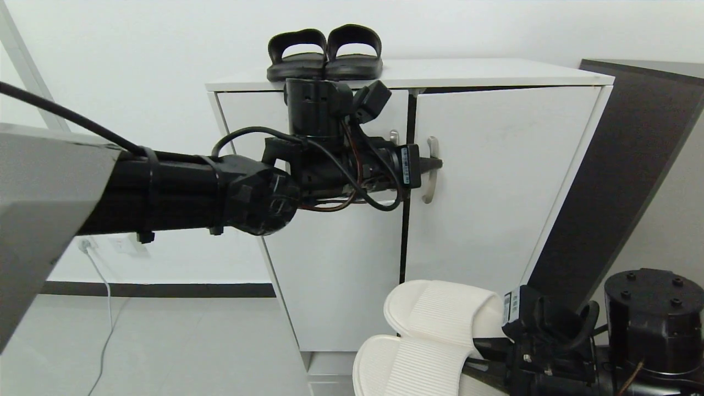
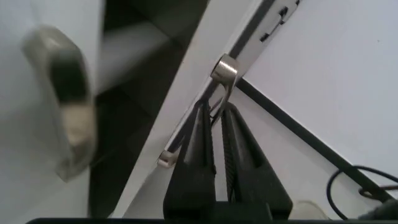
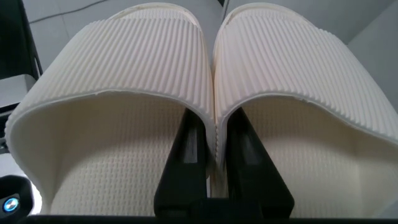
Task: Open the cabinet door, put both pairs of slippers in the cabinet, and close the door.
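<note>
Where L pincer (image 2: 214, 111) meets cabinet (image 1: 495, 70), fingers (image 2: 198, 149) clamped on handle (image 2: 225, 68) of R door (image 1: 495, 181); door poss. slightly ajar, hard to tell. R pincer (image 3: 214, 134) low in front, squeezing inner walls of white slippers (image 3: 124, 81) together. Black slippers (image 1: 324, 55) side by side on cabinet top.

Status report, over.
Left pincer shut on right-door handle. Right pincer shut on white slippers. Black slippers on cabinet. White pair low before that door, may foul its swing.
</note>
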